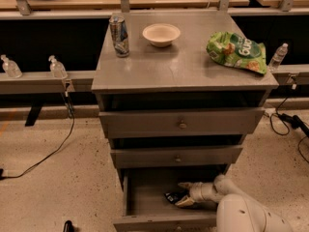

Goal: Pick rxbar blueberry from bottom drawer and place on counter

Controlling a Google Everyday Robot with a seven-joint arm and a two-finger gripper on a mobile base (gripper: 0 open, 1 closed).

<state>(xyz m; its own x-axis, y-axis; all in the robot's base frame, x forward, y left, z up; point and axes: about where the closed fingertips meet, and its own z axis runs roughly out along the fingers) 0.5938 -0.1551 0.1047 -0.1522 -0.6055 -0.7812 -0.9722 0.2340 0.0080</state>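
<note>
The bottom drawer [145, 197] is pulled out under the two closed wider drawer fronts. The rxbar blueberry [171, 197], a small dark shiny bar, lies on the drawer floor right of the middle. My gripper [185, 194] is inside the drawer, reaching in from the right, with its tip right at the bar's right end. The white arm [241, 214] comes in from the bottom right corner. The grey counter [183, 66] is the cabinet's top slab.
On the counter stand a drink can [119, 35] at the back left, a white bowl [161, 34] at the back middle and a green chip bag [236, 51] on the right. Small bottles [57, 67] sit on a rail at left. Cables lie on the floor.
</note>
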